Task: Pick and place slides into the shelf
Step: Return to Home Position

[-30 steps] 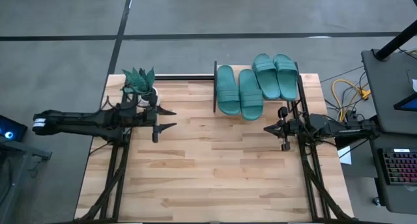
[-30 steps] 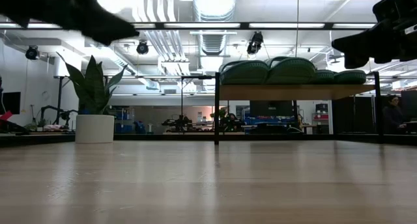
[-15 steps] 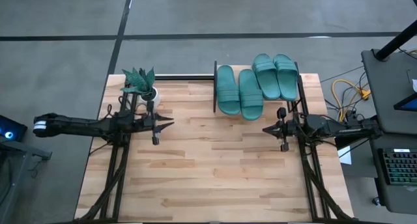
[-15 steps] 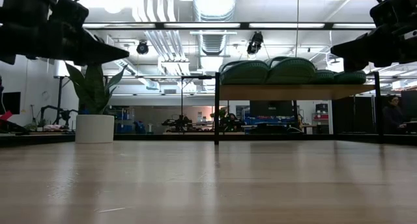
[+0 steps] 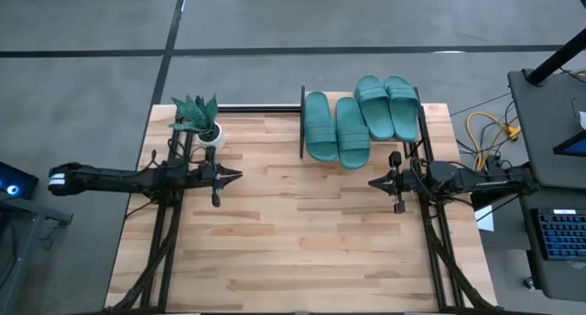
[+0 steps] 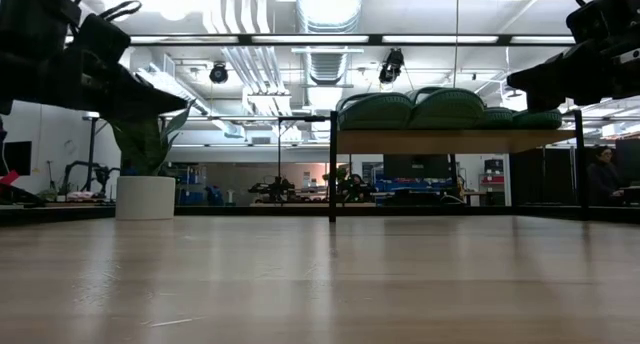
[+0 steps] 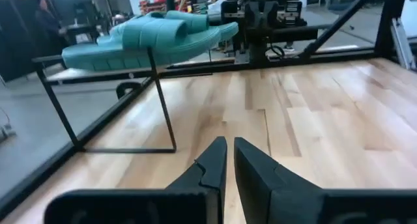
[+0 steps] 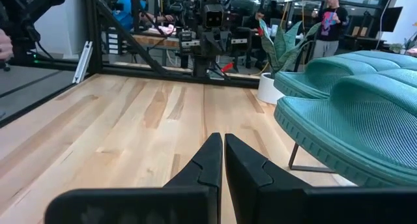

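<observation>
Seen from above, four slides lie side by side on the one shelf at the counter's far edge, right of one plant. The left claw and right claw hover well apart. Level across the counter, all four sit atop the shelf board. In the wrist views both claws are pinched narrow and empty.

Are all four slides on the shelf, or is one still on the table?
On the shelf: all four slides lie on its top board; none lies on the table.
</observation>
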Robot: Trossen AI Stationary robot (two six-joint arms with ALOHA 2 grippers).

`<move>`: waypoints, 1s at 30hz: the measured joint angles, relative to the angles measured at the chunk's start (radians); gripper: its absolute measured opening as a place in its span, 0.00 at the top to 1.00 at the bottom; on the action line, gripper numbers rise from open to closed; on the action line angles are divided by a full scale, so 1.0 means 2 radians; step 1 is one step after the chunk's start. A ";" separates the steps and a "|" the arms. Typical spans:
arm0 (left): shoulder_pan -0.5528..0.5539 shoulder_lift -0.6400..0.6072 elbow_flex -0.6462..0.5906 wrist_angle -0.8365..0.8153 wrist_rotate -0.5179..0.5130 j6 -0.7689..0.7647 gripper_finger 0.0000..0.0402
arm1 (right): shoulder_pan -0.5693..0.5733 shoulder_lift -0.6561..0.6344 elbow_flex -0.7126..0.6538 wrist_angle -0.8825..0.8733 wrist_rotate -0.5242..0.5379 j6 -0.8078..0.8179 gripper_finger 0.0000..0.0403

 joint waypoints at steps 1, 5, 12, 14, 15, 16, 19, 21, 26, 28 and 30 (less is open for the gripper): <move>0.000 -0.002 0.000 -0.001 0.000 0.008 0.96 | 0.000 0.000 0.000 0.000 0.000 0.000 0.98; 0.002 -0.024 0.000 -0.026 -0.026 0.021 0.96 | 0.000 0.002 0.000 0.000 0.000 0.002 0.98; 0.002 -0.112 0.000 -0.133 0.024 -0.022 0.96 | 0.000 0.010 0.000 0.000 0.000 0.013 0.98; 0.002 -0.132 -0.001 -0.154 0.024 -0.031 0.96 | 0.000 0.012 0.000 0.000 0.000 0.013 0.98; 0.002 -0.141 -0.001 -0.157 0.024 -0.031 0.96 | 0.000 0.013 0.000 0.000 0.000 0.013 0.98; 0.002 -0.151 -0.001 -0.157 0.024 -0.031 0.96 | 0.000 0.013 0.000 0.000 0.000 0.013 0.98; 0.002 -0.173 -0.001 -0.157 0.024 -0.031 0.96 | 0.000 0.013 0.000 0.000 0.000 0.013 0.98; 0.002 -0.182 -0.001 -0.158 0.024 -0.035 0.96 | 0.000 0.013 0.000 0.000 0.000 0.017 0.98; -0.016 -0.193 -0.001 -0.158 0.025 -0.070 0.96 | 0.000 0.013 0.000 0.000 0.000 0.022 0.98; -0.033 -0.194 -0.001 -0.152 0.025 -0.074 0.96 | 0.000 0.013 0.000 0.000 0.000 0.023 0.98; -0.052 -0.192 -0.001 -0.137 0.023 -0.072 0.96 | 0.000 0.013 0.000 0.000 0.000 0.026 0.98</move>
